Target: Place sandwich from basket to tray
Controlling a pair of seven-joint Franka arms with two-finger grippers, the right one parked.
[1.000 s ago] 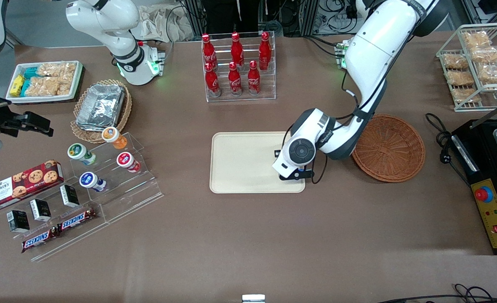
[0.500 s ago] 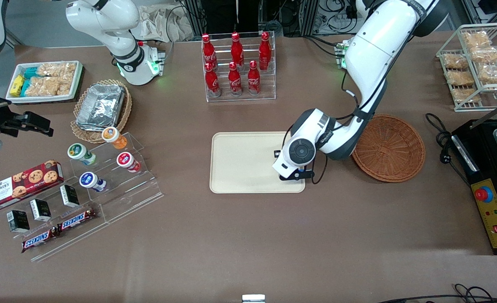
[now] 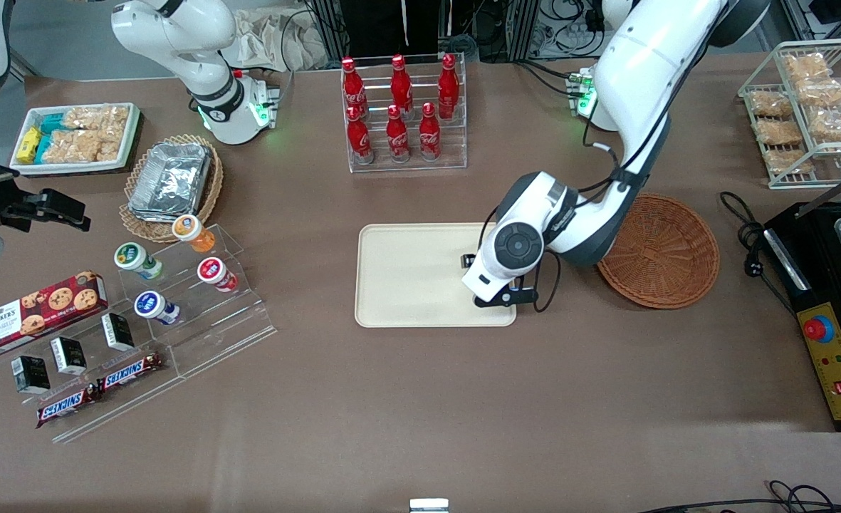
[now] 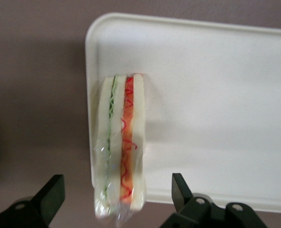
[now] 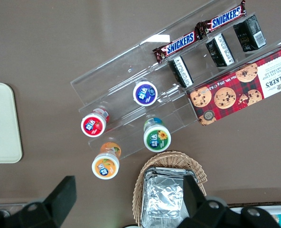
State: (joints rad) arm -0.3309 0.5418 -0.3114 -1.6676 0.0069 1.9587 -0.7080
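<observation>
Sandwich on the tray's edge, gripper open

Sandwich [image 4: 119, 147], a wrapped triangular wedge of white bread with green and red-orange filling, lies along one short rim of the cream-beige rectangular tray [image 3: 406, 274], at the end nearest the basket; one end of it reaches a long rim. You have the left gripper [image 4: 117, 204] hovering over it, fingers [image 4: 49, 195] spread wide and touching nothing. Most of the tray surface stands bare toward the parked arm's end. The round reddish-brown wicker basket [image 3: 666, 253] sits on the brown bench [image 3: 420, 399] beside the tray, partly under the arm, nothing showing inside it.
</observation>
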